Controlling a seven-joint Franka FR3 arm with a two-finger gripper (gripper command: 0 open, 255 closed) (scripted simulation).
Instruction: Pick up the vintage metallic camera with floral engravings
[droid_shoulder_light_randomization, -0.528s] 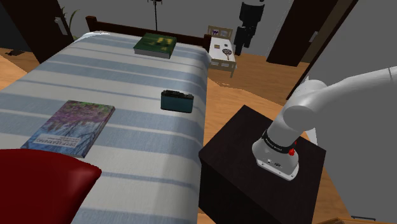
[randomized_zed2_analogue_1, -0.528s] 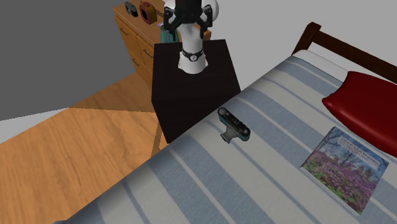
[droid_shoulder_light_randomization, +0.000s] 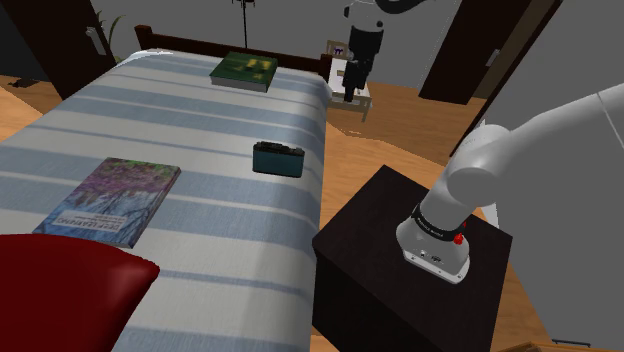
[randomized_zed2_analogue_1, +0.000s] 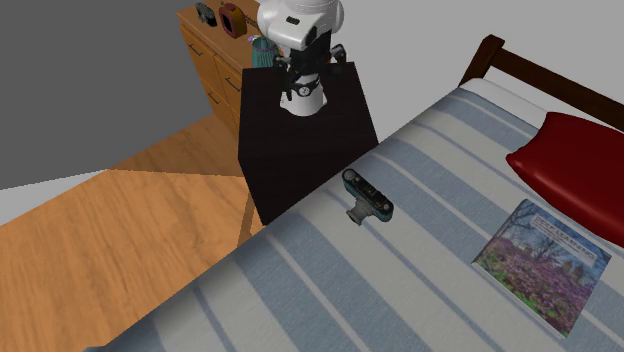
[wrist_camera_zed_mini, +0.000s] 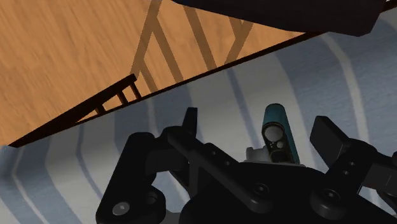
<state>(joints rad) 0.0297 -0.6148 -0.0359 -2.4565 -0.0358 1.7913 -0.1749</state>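
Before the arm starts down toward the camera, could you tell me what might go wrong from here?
1. The camera lies close to the edge of the bed, beside the stand. A sideways nudge could tip it onto the wooden floor.
2. In the wrist view the camera sits nearer one finger of the open gripper than the other, so that finger might land on it unless the hand is centred first.

a bedroom in a home: a bed (droid_shoulder_light_randomization: 215, 215) with a pale blue-striped cover and a red pillow (droid_shoulder_light_randomization: 60, 290), a wooden dresser (randomized_zed2_analogue_1: 213, 62), wood floor (randomized_zed2_analogue_1: 130, 230), dark doors (droid_shoulder_light_randomization: 455, 50).
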